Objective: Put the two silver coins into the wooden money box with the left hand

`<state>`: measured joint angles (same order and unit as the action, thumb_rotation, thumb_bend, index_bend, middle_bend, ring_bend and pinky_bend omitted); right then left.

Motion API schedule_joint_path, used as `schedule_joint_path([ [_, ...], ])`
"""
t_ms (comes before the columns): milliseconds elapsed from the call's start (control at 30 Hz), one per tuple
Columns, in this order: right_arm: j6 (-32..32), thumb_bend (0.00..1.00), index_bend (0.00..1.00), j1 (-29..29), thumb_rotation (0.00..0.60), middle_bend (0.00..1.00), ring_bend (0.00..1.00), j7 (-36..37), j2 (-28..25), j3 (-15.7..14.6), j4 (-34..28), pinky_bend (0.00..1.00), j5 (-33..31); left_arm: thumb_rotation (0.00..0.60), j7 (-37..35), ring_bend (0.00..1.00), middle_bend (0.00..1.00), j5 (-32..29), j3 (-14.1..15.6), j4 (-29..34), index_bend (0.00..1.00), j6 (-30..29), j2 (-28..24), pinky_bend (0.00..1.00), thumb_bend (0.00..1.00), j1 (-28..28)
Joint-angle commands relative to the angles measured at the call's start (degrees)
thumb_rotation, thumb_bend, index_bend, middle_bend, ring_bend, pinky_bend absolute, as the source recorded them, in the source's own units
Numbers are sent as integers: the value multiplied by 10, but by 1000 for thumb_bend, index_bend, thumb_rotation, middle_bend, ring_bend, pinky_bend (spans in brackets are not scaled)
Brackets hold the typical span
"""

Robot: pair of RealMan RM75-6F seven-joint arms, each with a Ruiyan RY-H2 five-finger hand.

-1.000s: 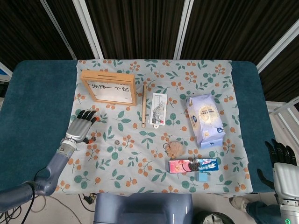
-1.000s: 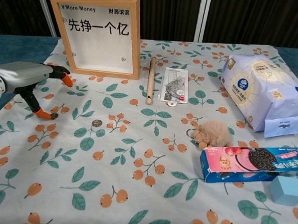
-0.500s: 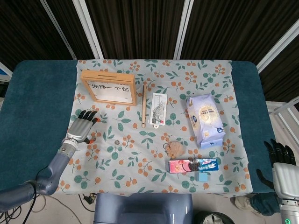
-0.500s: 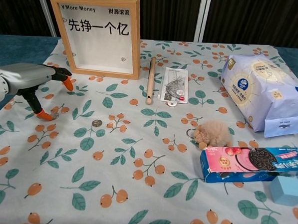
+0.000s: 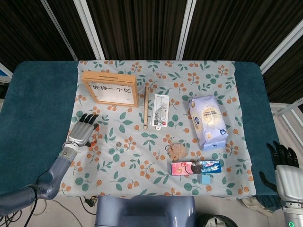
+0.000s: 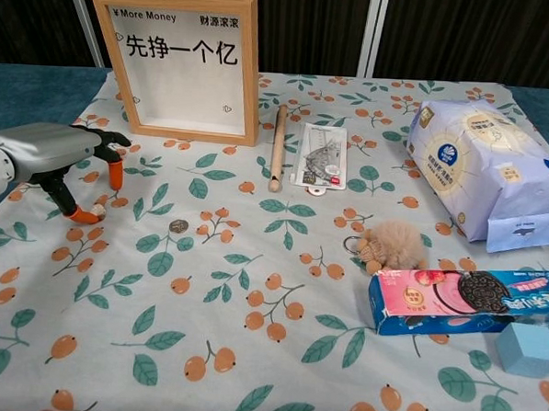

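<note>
The wooden money box (image 5: pixel 110 88) (image 6: pixel 181 62) stands upright at the back left of the floral cloth. One silver coin (image 6: pixel 178 226) (image 5: pixel 118 143) lies flat on the cloth in front of it. A second coin (image 6: pixel 98 211) shows as a small spot beside the thumb tip, partly hidden. My left hand (image 6: pixel 56 155) (image 5: pixel 83 130) hovers low over that spot, its orange-tipped fingers (image 6: pixel 115 177) bent down and apart from the thumb, holding nothing that I can see. My right hand (image 5: pixel 284 165) hangs off the table's right front corner with its fingers spread.
A wooden stick (image 6: pixel 278 146) and a carded packet (image 6: pixel 319 155) lie right of the box. Further right are a white and blue bag (image 6: pixel 479 166), a plush keyring (image 6: pixel 389 246), a biscuit box (image 6: pixel 463 298) and a blue cube (image 6: pixel 528 348).
The left hand's fingers have curled down toward the cloth near the left coin, and the hand has sunk slightly. The coins and the right hand have not moved.
</note>
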<state>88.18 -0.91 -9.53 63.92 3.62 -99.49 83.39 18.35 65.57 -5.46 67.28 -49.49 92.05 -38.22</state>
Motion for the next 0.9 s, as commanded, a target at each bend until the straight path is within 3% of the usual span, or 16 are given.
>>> schedule_joint_path([
  [33, 1, 369, 101, 0, 600, 46, 4, 1, -1, 0, -1, 0, 0, 600, 5, 0, 54, 6, 4, -2, 481, -2, 1, 0, 62, 0],
  [667, -3, 369, 101, 0, 600, 46, 4, -2, -2, 0, -6, 0, -6, 600, 19, 0, 67, 1, 12, 1, 547, 14, -3, 0, 179, -2],
  [900, -4, 369, 101, 0, 600, 46, 4, -3, -3, 0, -7, 0, -9, 600, 15, 0, 83, 6, 12, 6, 625, 10, -4, 0, 417, -1],
])
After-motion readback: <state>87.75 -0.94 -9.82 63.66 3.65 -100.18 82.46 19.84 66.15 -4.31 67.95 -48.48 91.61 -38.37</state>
